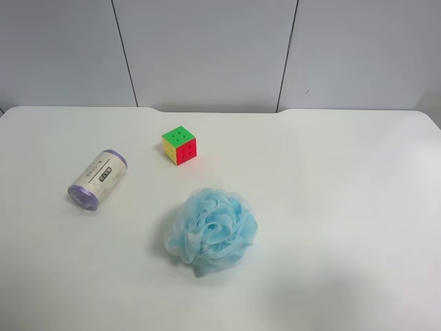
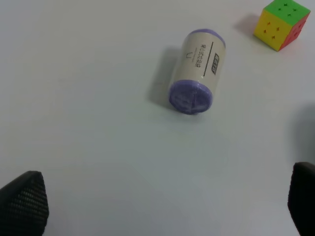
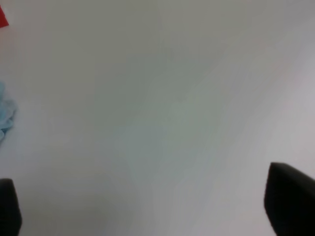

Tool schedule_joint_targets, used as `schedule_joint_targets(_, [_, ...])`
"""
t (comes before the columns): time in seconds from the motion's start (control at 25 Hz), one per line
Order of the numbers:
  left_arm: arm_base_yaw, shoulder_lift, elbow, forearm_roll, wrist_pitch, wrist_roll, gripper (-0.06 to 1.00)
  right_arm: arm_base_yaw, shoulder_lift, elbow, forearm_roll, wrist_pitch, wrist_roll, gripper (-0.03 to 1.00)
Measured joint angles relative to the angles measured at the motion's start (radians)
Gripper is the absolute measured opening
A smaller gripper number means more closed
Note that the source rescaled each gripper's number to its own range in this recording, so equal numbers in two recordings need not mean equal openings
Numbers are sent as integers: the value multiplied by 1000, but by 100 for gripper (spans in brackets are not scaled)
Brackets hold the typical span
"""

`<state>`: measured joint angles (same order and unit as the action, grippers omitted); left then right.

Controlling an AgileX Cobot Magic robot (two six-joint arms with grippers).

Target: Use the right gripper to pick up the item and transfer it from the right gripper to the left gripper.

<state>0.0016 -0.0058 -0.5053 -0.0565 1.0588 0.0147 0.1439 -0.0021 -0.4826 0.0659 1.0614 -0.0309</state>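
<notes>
The item (image 1: 98, 179), a small roll with lilac-purple ends and a white printed label, lies on its side on the white table (image 1: 331, 207) at the exterior high view's left. It also shows in the left wrist view as the item (image 2: 196, 78), well ahead of my left gripper (image 2: 162, 209), whose black fingertips (image 2: 24, 201) stand wide apart with nothing between them. My right gripper (image 3: 152, 204) is open too, its fingertips (image 3: 290, 199) spread over bare table. Neither arm appears in the exterior high view.
A multicoloured puzzle cube (image 1: 179, 145) sits behind the roll, seen also as the cube (image 2: 281, 23). A fluffy light-blue bath pouf (image 1: 212, 231) rests at the table's middle front; its edge (image 3: 6, 115) shows in the right wrist view.
</notes>
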Motion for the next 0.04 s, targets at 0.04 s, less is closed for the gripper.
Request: schedule_joint_targets(0.04, [0,0,0,0,0,0,99,0,0,0,0,0,0,100])
